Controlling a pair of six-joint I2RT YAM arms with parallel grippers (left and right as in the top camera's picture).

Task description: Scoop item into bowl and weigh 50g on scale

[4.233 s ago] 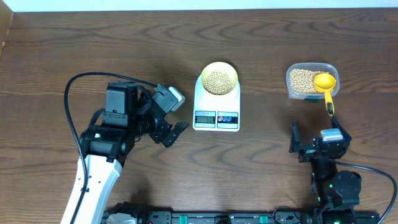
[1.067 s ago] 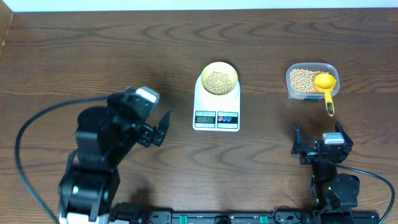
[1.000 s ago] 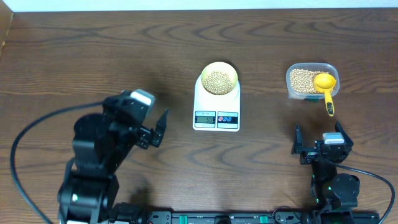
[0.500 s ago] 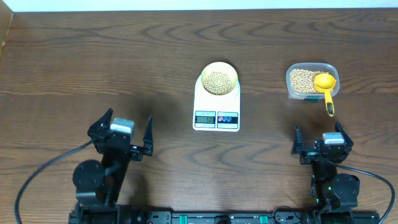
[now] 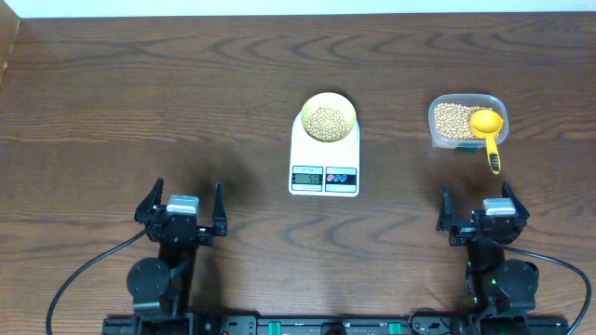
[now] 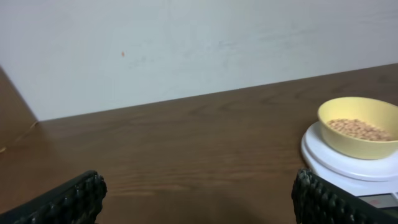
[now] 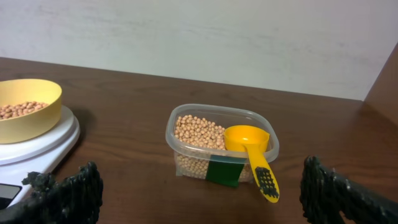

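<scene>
The pale yellow bowl [image 5: 327, 118] sits on the white scale [image 5: 324, 160] at the table's middle and holds tan beans [image 5: 326, 122]. It also shows in the left wrist view [image 6: 358, 127] and the right wrist view [image 7: 26, 108]. More beans [image 5: 453, 121] fill a clear tub [image 5: 466, 120] at the right, with a yellow scoop [image 5: 487, 131] resting in it; the tub shows in the right wrist view [image 7: 221, 146]. My left gripper [image 5: 180, 207] is open and empty at the front left. My right gripper [image 5: 478, 209] is open and empty at the front right, below the tub.
The scale's display and red and blue buttons [image 5: 340, 178] face the front edge. A pale wall stands behind the table's far edge [image 6: 186, 50]. Cables loop back from both grippers along the arms.
My left arm has pulled back from beside the scale and folded down to the front left, gripper open. The right arm, bowl, scale and tub have not moved.
</scene>
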